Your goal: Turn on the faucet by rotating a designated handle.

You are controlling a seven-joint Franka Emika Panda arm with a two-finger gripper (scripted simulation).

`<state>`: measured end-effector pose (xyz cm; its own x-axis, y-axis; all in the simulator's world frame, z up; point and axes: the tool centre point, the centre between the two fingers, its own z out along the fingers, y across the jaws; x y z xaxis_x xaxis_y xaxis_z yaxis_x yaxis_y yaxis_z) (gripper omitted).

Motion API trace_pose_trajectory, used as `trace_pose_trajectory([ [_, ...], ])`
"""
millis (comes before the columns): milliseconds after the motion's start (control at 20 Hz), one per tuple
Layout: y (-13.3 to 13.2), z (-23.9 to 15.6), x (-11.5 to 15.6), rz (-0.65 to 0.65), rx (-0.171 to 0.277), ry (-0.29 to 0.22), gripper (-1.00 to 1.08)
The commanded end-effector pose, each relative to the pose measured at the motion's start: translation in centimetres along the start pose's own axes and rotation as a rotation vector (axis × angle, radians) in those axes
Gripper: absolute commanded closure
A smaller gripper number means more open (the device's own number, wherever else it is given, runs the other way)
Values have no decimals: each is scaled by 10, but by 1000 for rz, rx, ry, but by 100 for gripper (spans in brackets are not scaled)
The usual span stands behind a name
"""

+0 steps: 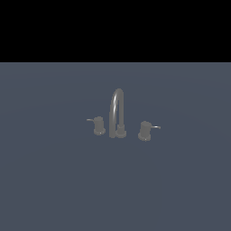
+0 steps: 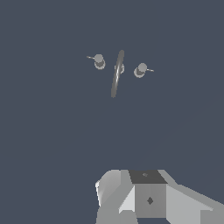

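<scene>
The faucet (image 1: pixel 117 113) stood on the slate-blue floor (image 1: pixel 54 189), its gooseneck spout arched tall between two stubby knobs. The handle (image 1: pixel 98 125), its thin lever pointing toward the exterior view's left, sat just beside the spout base; the twin knob (image 1: pixel 145 130) sat on the other side. My gripper (image 2: pixel 144 197) hung well apart from it all; I could not tell how its jaws stood.

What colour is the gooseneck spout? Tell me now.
Dull grey metal. The spout shows best in the exterior view, arching over the dark blue-grey surface.
</scene>
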<state>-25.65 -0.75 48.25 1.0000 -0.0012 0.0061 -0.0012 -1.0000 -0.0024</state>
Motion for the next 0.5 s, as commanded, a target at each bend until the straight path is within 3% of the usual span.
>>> trace_pose_trajectory([
  [0, 0, 0, 0, 0, 0, 0, 108],
  [450, -8, 10, 3, 43, 0, 0, 108],
])
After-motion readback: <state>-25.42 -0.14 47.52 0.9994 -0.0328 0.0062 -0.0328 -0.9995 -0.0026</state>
